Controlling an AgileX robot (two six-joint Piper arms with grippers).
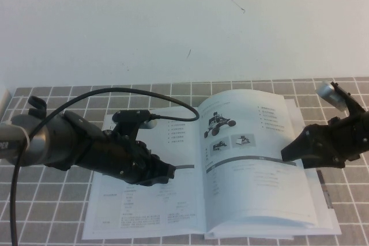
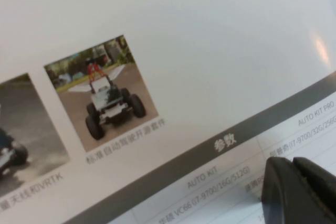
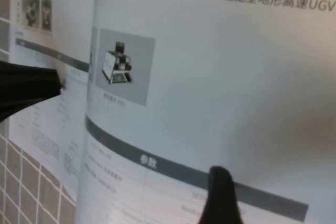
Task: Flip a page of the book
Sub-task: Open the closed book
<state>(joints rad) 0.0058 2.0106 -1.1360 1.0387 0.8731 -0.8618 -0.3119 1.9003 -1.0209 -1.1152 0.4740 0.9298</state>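
The book (image 1: 144, 211) lies open on the tiled table. My left gripper (image 1: 169, 175) is shut, and its tips (image 2: 294, 182) rest on the left leaf by the dark table bar, beside a buggy photo (image 2: 107, 98). The page (image 1: 253, 136) with the black-red wheeled robot (image 1: 218, 124) above two small photos arches up off the right-hand stack. My right gripper (image 1: 286, 156) is at that page's outer edge. In the right wrist view one finger (image 3: 220, 195) lies on the page's printed face (image 3: 210, 77); the other finger is hidden behind the leaf.
The grey tiled tabletop (image 1: 52, 211) surrounds the book, and a white wall stands behind it. A black cable (image 1: 144, 91) loops over the left arm. The right-hand stack of pages (image 1: 271, 231) lies under the raised leaf. The left gripper's tip also shows in the right wrist view (image 3: 26, 90).
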